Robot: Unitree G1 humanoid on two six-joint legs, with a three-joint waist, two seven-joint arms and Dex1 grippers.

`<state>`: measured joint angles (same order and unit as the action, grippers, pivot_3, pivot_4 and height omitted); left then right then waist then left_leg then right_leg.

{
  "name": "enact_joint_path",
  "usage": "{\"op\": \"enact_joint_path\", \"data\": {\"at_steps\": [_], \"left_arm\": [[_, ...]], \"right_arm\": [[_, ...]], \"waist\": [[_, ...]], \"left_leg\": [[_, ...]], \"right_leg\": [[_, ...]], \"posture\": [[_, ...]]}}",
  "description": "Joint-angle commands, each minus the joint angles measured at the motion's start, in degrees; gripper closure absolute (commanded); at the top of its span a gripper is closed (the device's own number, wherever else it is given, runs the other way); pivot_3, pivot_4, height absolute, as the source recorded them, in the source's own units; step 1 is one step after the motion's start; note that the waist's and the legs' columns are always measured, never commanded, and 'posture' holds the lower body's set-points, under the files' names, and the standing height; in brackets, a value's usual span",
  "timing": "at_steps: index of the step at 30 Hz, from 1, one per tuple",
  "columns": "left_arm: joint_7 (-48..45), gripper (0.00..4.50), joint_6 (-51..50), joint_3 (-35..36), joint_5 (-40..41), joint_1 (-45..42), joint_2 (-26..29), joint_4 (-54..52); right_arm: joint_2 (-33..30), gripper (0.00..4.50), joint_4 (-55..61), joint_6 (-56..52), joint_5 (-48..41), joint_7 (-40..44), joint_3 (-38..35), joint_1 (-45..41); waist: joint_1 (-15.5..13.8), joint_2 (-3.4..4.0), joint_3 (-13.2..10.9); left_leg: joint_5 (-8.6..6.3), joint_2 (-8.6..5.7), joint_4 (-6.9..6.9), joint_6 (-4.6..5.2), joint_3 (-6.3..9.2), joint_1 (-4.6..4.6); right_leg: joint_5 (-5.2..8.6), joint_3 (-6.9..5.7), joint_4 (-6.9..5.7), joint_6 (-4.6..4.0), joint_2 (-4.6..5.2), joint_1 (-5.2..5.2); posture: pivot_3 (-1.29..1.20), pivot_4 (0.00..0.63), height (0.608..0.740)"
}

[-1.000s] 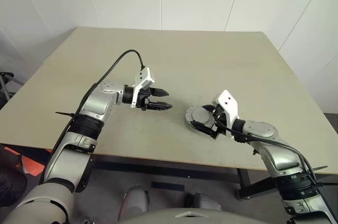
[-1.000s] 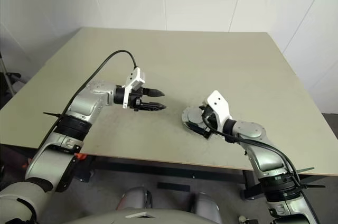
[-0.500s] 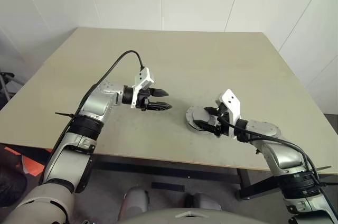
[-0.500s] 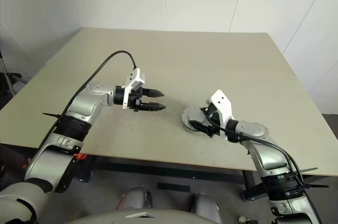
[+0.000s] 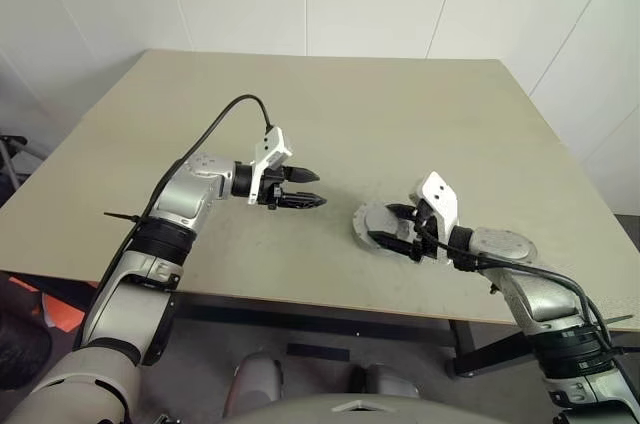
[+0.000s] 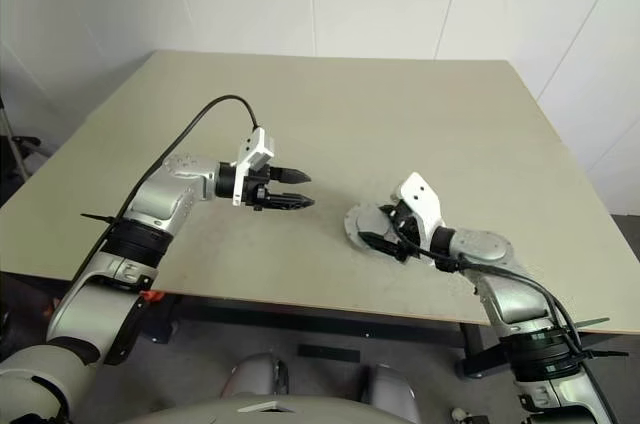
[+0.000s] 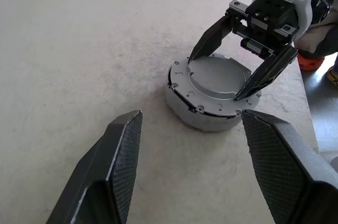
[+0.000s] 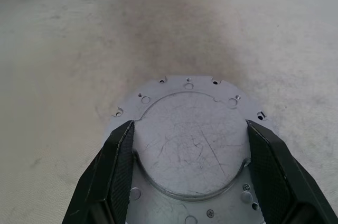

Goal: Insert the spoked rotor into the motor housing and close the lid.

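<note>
A squat round grey assembly sits on the table (image 5: 400, 124) near its front edge. Its top is the lid (image 8: 190, 145), a flat grey plate with screw holes and a raised round centre. Below the lid is the motor housing (image 7: 203, 118), whose inside is hidden. The spoked rotor is hidden. My right gripper (image 8: 190, 126) reaches in from the right, and its fingers (image 7: 264, 73) press against opposite sides of the raised centre. My left gripper (image 5: 320, 189) hovers open to the left of the assembly, pointing at it and apart from it.
The beige table stretches wide behind and to the left of the assembly. Its front edge (image 5: 330, 299) lies close below the assembly. A white wall stands beyond the far edge.
My right gripper's fingers have closed in from wide open onto the raised centre of the lid. The left gripper has not moved.
</note>
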<state>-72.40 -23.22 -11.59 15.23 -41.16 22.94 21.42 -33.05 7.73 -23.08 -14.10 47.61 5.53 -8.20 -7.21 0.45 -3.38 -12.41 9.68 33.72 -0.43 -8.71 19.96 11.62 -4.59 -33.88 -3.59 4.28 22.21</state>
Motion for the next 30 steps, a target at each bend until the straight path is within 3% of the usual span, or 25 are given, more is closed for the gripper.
{"op": "enact_joint_path", "data": {"at_steps": [1, 20, 30], "left_arm": [[0.1, 1.31, -0.3, 1.0, 0.8, -0.4, 0.6, -2.3], [0.4, 1.31, -1.2, 0.9, 1.0, 0.3, 0.6, -3.6], [0.6, 1.31, -1.2, 0.9, 1.1, 0.4, 0.6, -3.6]], "right_arm": [[0.7, 1.40, 0.1, 0.6, 1.1, -0.7, 1.2, -0.4], [1.9, 1.40, 3.8, -9.0, -5.7, -0.7, -1.9, -0.5], [3.2, 1.40, 1.8, -2.6, -0.5, -4.5, -1.0, -1.4]], "waist": [[0.0, 0.00, 0.0], [0.1, 0.00, 0.0], [0.2, 0.00, 0.0]], "left_leg": [[0.00, 0.00, 0.00, 0.00, 0.00, -0.01], [0.00, 0.02, -0.02, 0.00, 0.00, -0.09], [0.02, 0.02, -0.02, -0.04, -0.01, -0.10]], "right_leg": [[0.00, 0.00, 0.00, 0.00, 0.00, 0.00], [0.00, 0.00, 0.00, -0.01, -0.01, -0.06], [0.01, 0.00, -0.01, 0.01, -0.01, -0.05]], "posture": [[0.00, 0.000, 0.740], [0.00, 0.000, 0.740], [0.00, 0.000, 0.740]]}}
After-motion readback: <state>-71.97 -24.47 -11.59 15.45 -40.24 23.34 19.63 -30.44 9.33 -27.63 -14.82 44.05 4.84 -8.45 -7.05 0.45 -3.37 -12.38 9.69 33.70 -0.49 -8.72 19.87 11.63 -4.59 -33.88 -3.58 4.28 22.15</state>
